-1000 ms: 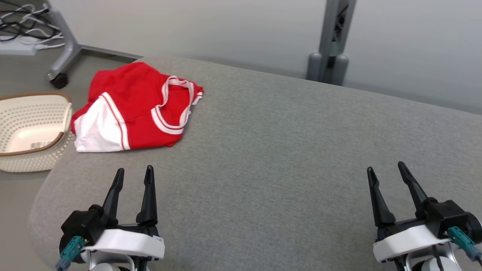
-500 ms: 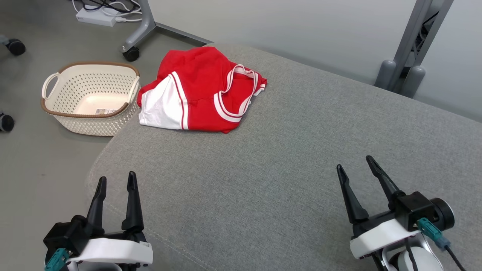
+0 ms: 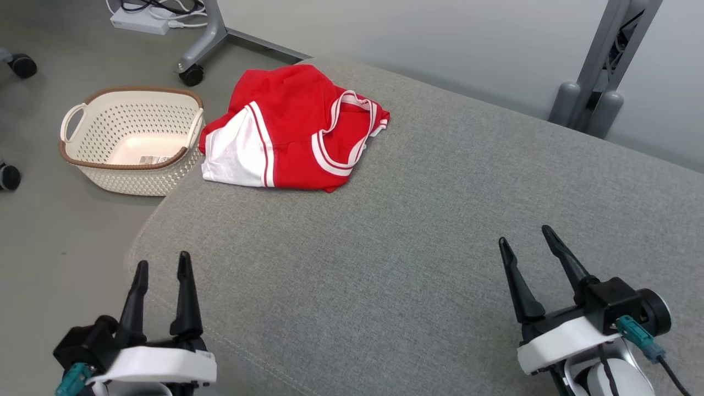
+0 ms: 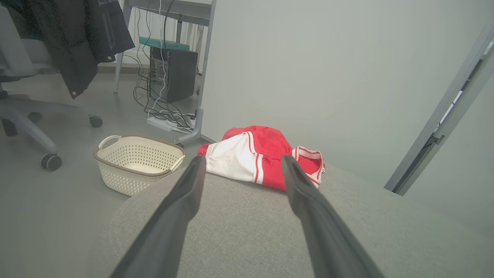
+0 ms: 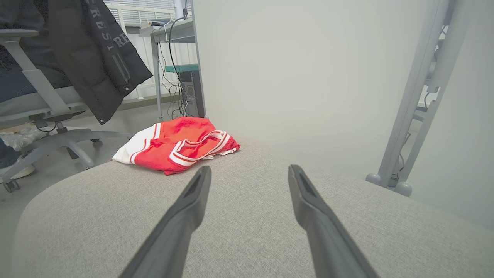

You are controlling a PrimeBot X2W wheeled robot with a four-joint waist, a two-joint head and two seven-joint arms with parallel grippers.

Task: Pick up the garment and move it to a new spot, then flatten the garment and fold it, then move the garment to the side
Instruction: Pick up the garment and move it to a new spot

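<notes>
Garment (image 3: pixel 286 137), red with white trim, lies crumpled at the far left corner of the grey padded table (image 3: pixel 412 220), just beside a cream basket (image 3: pixel 129 182) on the floor, with the left claw (image 3: pixel 163 260) and right claw (image 3: pixel 523 235) both released, well apart from it.

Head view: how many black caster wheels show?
3. One black caster wheel beyond the cream perforated plastic basket, second wheel top left, third wheel at left edge. More may be hidden.

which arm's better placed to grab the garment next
Left, probably: the garment lies far left on the cushion, nearly straight ahead of the open left jaws; the right jaws are far across.
</notes>
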